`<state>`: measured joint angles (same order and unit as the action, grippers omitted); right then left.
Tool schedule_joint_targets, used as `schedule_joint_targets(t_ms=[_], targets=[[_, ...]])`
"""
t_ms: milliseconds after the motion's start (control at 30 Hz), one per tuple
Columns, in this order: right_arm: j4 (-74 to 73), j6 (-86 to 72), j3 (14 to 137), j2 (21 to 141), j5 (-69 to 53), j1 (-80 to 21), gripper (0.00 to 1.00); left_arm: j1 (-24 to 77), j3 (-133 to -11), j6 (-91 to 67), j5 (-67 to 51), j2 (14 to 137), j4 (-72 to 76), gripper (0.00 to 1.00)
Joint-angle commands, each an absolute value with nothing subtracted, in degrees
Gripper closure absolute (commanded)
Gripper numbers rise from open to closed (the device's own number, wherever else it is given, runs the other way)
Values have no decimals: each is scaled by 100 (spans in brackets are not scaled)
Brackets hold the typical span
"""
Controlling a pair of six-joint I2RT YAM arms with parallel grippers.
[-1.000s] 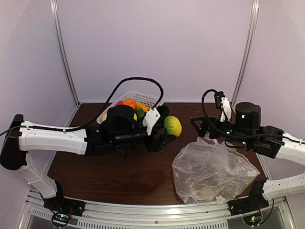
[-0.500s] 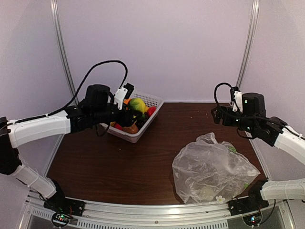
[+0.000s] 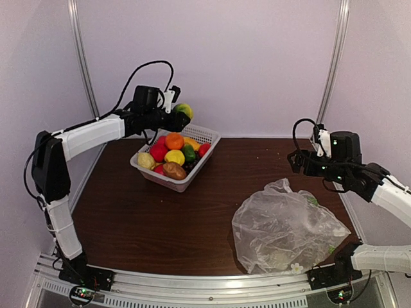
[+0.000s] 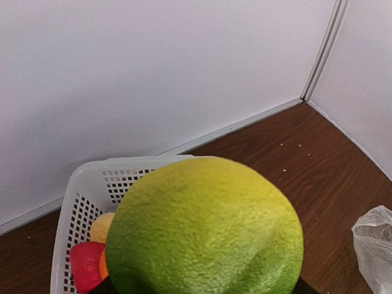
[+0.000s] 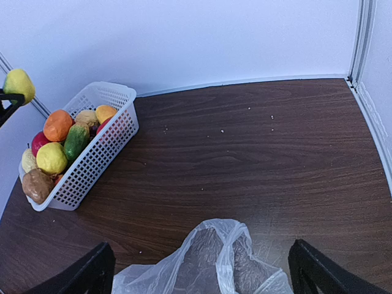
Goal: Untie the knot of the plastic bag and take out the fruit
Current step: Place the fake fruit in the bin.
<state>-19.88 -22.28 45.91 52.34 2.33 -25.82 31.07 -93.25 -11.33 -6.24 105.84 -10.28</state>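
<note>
The yellow-green fruit point(image 4: 205, 229) is sitting clamped in the left gripper point(image 3: 176, 115), hanging in the air over the far edge of the white basket point(image 3: 198, 170), close to the back wall. Down in that basket the other fruits are lying in a heap: an orange one point(image 3: 174, 140), a red one point(image 3: 158, 152), a brown oval point(image 3: 172, 170). The plastic bag point(image 3: 286, 228) is lying crumpled on the table point(image 3: 141, 224) at the near right, well apart from the basket. The right gripper point(image 5: 202, 246) is hovering above the bag's far end, fingers spread wide, gripping nothing.
</note>
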Motion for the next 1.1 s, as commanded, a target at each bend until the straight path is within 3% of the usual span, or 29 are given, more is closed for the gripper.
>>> schedule_joint_targets(t_ms=[0, 300, 467, 800, 1067], targets=[[-2145, -2339, 4447, 4982, 76, -2524, 0, 2747, -10205, -1079, -715, 11411, -1194, 48], [-2435, -2521, 4260, 4569, 24, -2522, 0, 2346, -12032, -1139, -879, 12990, -1830, 46], [-2487, -2603, 4175, 4405, 14, -2522, 0, 2273, -12235, -1168, -932, 13227, -1885, 43], [-2526, -2698, 4052, 4269, 9, -2520, 0, 2242, -12410, -1185, -940, 13427, -2011, 18], [-2533, -2698, 4054, 4252, 10, -2522, 0, 2224, -12410, -1191, -921, 13385, -2016, 16]])
